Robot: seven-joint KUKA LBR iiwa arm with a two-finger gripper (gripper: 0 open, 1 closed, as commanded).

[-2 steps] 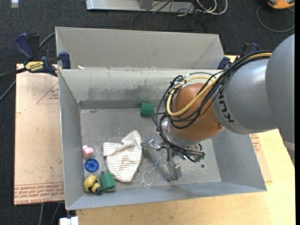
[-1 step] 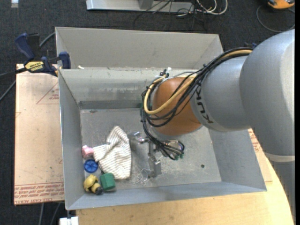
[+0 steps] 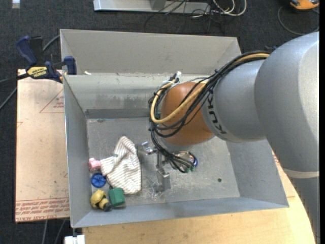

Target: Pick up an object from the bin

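Note:
My gripper (image 3: 162,181) hangs low over the bin floor near the front wall, about mid-width, and touches none of the loose things. Just left of it lies a crumpled white cloth with thin stripes (image 3: 125,166). A small green block (image 3: 117,197) sits at the cloth's lower edge, left of the gripper. A small dark thing with a green and blue glint (image 3: 190,163) shows just right of the gripper, partly hidden under the wrist; what it is I cannot make out.
In the bin's front left corner lie a pink piece (image 3: 94,163), a blue round cap (image 3: 98,180) and a yellow toy (image 3: 98,200). The arm and its orange cover with looped cables hang over the bin's middle. Bare floor lies to the right.

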